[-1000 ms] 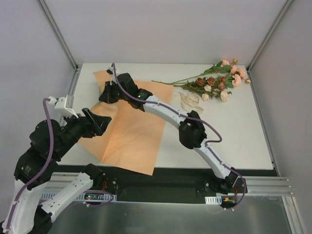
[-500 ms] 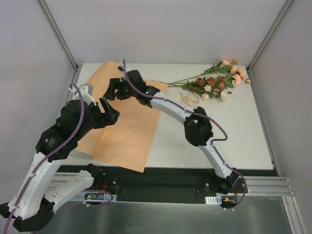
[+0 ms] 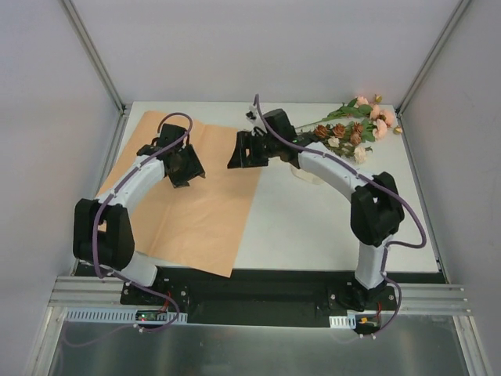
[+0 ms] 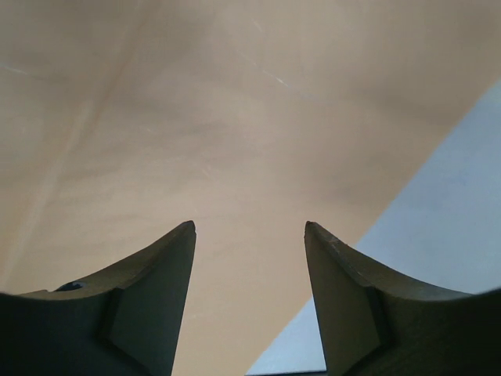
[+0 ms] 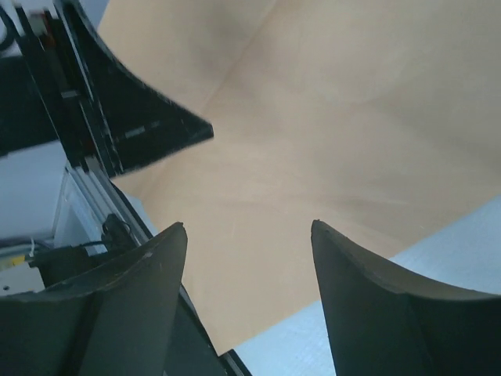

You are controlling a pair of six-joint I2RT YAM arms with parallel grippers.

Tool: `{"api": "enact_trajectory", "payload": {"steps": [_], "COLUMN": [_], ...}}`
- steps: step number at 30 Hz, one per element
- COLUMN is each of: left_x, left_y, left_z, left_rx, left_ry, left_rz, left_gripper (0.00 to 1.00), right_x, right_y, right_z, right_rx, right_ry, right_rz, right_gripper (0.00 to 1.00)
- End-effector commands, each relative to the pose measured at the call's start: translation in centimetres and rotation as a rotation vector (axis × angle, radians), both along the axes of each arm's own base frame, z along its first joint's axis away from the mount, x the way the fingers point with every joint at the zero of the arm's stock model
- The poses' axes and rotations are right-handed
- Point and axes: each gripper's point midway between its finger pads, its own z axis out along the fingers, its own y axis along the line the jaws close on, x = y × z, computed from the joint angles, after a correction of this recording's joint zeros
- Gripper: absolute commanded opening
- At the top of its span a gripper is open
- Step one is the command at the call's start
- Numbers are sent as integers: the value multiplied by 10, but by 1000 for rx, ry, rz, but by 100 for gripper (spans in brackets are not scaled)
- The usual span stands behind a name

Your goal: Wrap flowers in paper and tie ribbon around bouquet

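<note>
The paper [image 3: 188,211] lies flat on the left half of the table, orange-tan face up. My left gripper [image 3: 188,171] hovers open over its far part, holding nothing; in the left wrist view the left gripper [image 4: 249,227] shows the paper [image 4: 235,117] below it. My right gripper [image 3: 237,155] is open above the sheet's far right edge; in the right wrist view the right gripper [image 5: 249,225] shows the paper [image 5: 329,117] underneath. The flowers [image 3: 352,129] lie at the far right. A bit of the cream ribbon [image 3: 305,175] peeks from under the right arm.
The white table [image 3: 313,227] ends at a dark front rail [image 3: 250,278]. Metal frame posts [image 3: 94,55] rise at the far corners, with grey walls around. The left arm [image 5: 117,102] shows in the right wrist view beside the paper's edge.
The right gripper let go of the paper's far corner and drew back to the right. The sheet flattened. The left arm swung forward over the paper.
</note>
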Motion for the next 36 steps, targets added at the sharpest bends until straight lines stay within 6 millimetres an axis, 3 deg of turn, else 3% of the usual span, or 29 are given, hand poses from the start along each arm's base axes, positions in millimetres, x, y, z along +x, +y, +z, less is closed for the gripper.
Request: {"api": "enact_trajectory", "payload": {"steps": [1, 2, 3, 4, 8, 10, 12, 13, 18, 23, 26, 27, 29, 30, 36], "left_x": [28, 29, 31, 32, 26, 20, 18, 14, 6, 16, 21, 22, 27, 27, 33], "left_y": [22, 30, 34, 39, 37, 37, 40, 42, 47, 37, 35, 35, 31, 30, 25], "left_z": [-11, -23, -30, -45, -80, -93, -98, -101, -107, -108, -109, -114, -113, -119, -121], "left_rx": [-51, -20, -13, -1, 3, 8, 27, 35, 47, 7, 7, 12, -1, -2, -12], "left_ry": [-22, -15, -8, 33, 137, 175, 183, 194, 213, 236, 246, 260, 268, 288, 297], "left_rz": [154, 186, 203, 216, 201, 200, 205, 206, 261, 240, 223, 219, 199, 196, 135], "left_gripper": [57, 55, 54, 53, 52, 51, 51, 51, 52, 53, 53, 53, 53, 53, 55], "right_x": [-22, -18, -18, -16, -5, -9, -12, -22, -29, -44, -58, -78, -89, -105, -133], "right_y": [25, 28, 35, 38, 34, 28, 27, 20, 8, -10, -18, -28, -25, -28, -7], "right_z": [-51, -59, -55, -76, -100, -116, -123, -140, -169, -189, -182, -194, -185, -193, -173], "right_rx": [-68, -108, -138, -186, -299, -327, -329, -348, -414, -479, -458, -478, -429, -439, -341], "right_ry": [32, 18, -9, 15, 9, 52, 59, 102, 111, 151, 159, 199, 198, 222, 237], "right_rz": [186, 179, 208, 210, 147, 108, 71, 52, -24, -57, -96, -98, -103, -87, -42], "right_gripper": [63, 61, 58, 53, 51, 51, 51, 51, 51, 50, 50, 50, 49, 49, 50]}}
